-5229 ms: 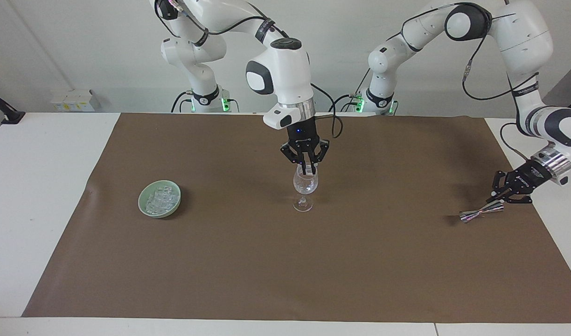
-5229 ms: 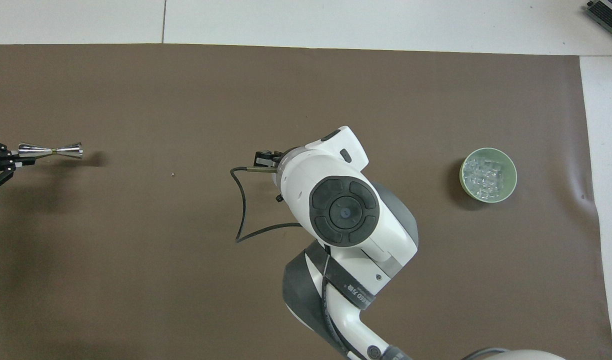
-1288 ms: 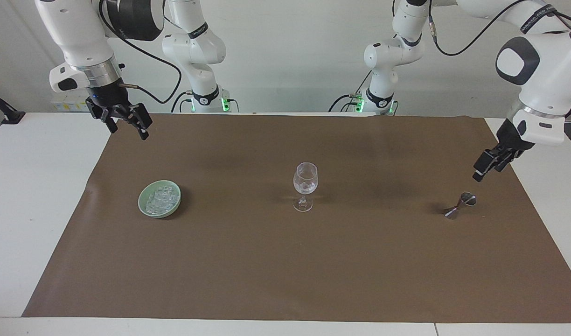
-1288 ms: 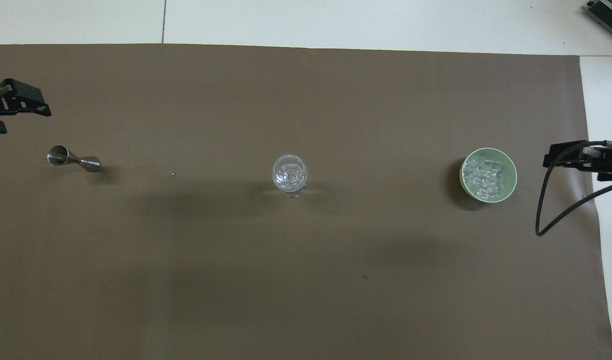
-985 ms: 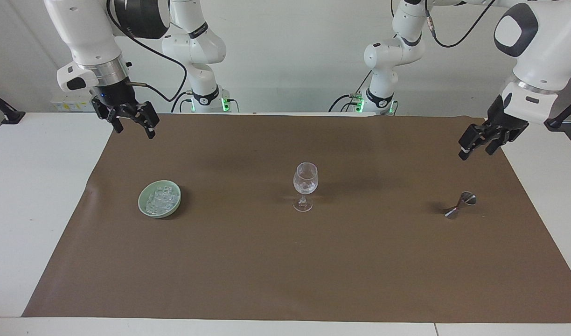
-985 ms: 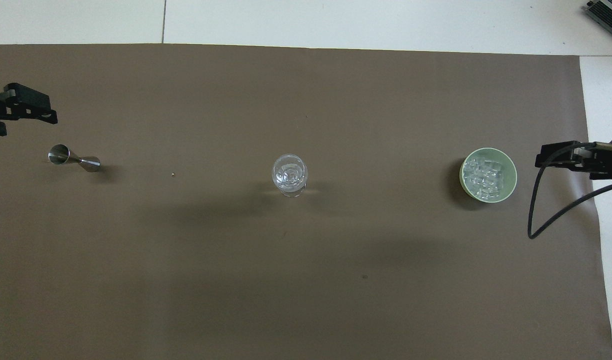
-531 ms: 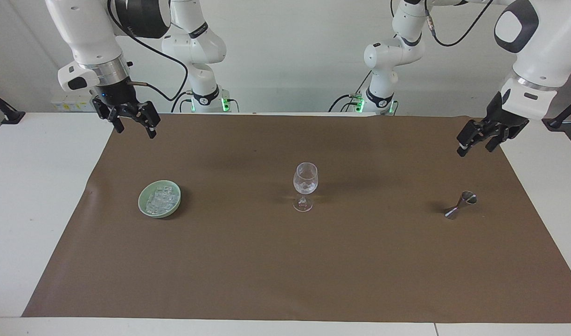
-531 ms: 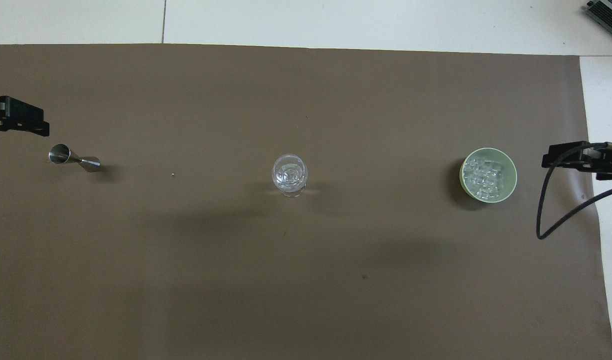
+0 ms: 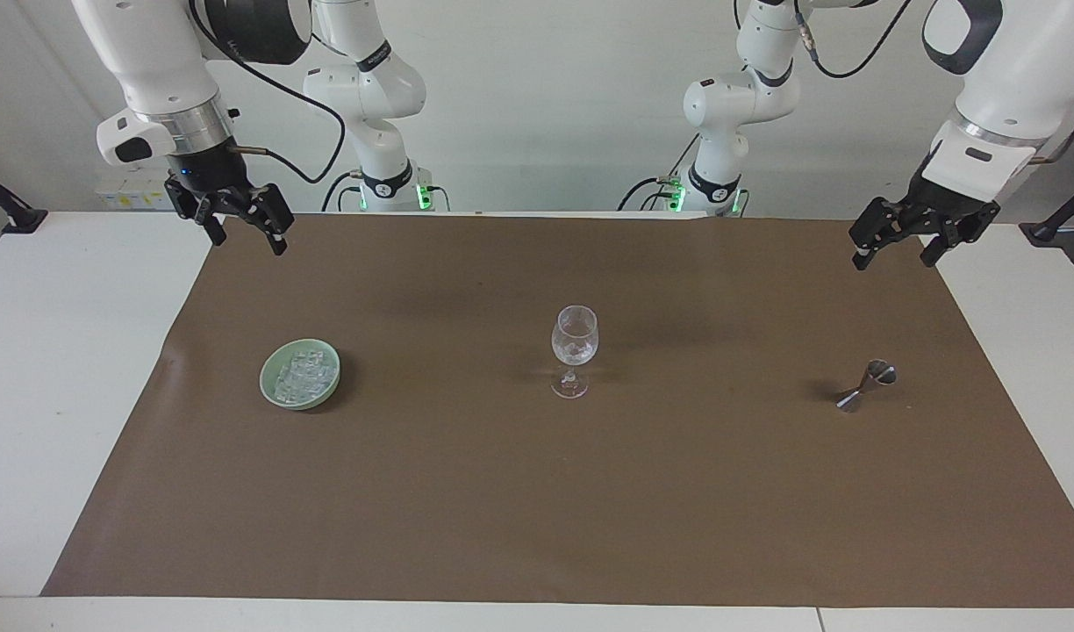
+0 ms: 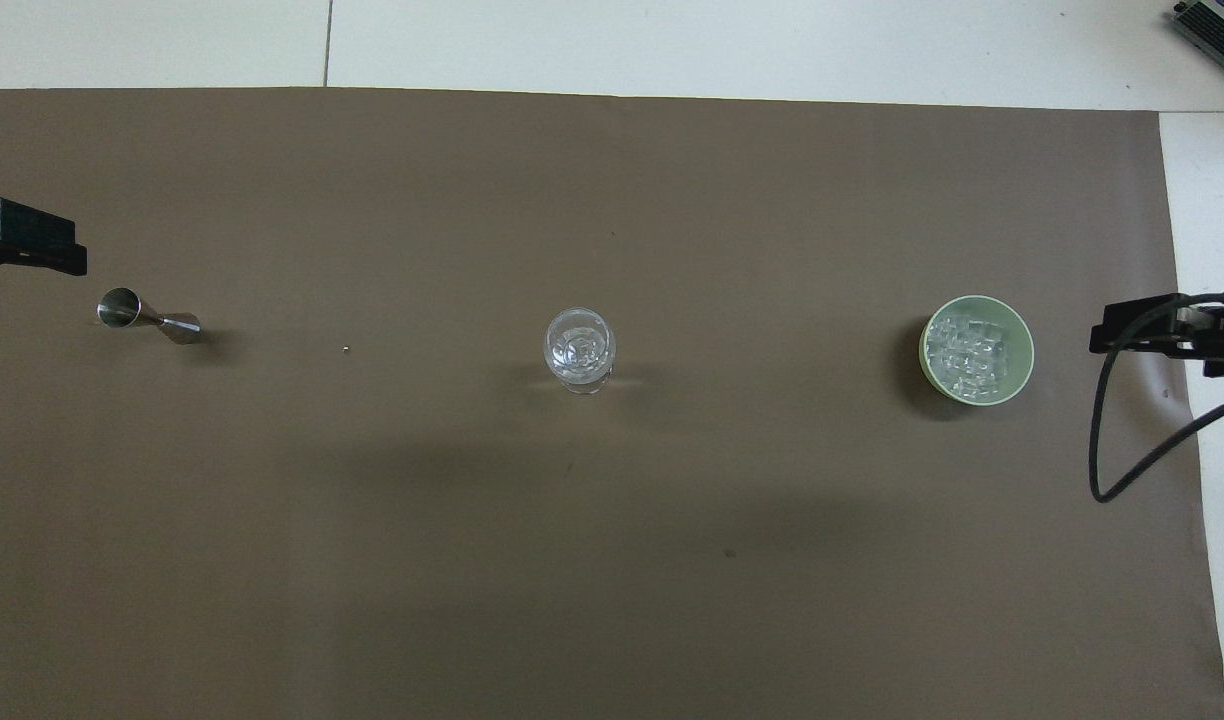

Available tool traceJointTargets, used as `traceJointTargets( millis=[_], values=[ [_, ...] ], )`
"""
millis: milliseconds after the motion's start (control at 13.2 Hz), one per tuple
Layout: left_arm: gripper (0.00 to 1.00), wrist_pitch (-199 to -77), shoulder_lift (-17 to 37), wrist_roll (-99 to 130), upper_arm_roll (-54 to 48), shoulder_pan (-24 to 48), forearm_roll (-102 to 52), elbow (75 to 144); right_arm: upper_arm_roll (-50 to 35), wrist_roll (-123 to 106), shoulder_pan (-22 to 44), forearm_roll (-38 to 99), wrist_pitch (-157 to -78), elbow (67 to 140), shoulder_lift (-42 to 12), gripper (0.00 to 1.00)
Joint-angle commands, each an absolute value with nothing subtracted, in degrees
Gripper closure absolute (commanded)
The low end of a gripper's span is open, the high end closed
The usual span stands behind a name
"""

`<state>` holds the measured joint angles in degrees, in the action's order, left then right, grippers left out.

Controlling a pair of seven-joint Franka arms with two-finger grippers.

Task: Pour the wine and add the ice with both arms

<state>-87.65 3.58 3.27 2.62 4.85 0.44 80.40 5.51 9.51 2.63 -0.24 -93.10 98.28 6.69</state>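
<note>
Facing view: the ice (image 9: 299,377) is a heap of small clear glassy cubes in a pale green bowl (image 9: 275,397) on the brown mat (image 9: 537,491), toward the right arm's end of the tabletop (image 9: 63,369); more cubes sit in the wine glass (image 9: 574,348) mid-mat. A steel jigger (image 9: 864,385) stands upright toward the left arm's end. The right gripper (image 9: 239,230) and left gripper (image 9: 895,250) hang open and empty; half a second ago the left gripper was lower.

Overhead view: the ice (image 10: 970,352) fills the bowl (image 10: 927,330), level with the wine glass (image 10: 578,350) and jigger (image 10: 148,318). The left gripper (image 10: 22,246) has drawn toward the picture's edge.
</note>
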Motion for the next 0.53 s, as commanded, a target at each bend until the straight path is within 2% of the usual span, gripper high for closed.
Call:
traceJointTargets(
  millis=[0, 152, 303, 455],
  values=[
    [0.00, -87.10, 0.09, 2.29, 10.00, 10.62, -0.35, 84.72, 5.80, 8.35, 2.64, 1.05, -89.12, 95.54, 6.06, 0.00],
    [0.00, -86.58, -0.35, 2.11, 9.76, 9.59, -0.35, 85.60, 5.80, 8.35, 2.64, 1.14, -89.12, 95.62, 6.68, 0.00],
    [0.00, -88.31, -3.77, 2.20, 8.88, 9.49, -0.35, 92.51, 5.71, 8.52, 2.64, 1.23, -89.21, 95.89, 6.85, 0.00],
    [0.00, -91.40, -4.04, 1.85, 8.88, 9.58, -0.35, 93.78, 5.71, 8.53, 2.72, 1.14, -89.56, 96.15, 6.94, 0.00]
  ],
)
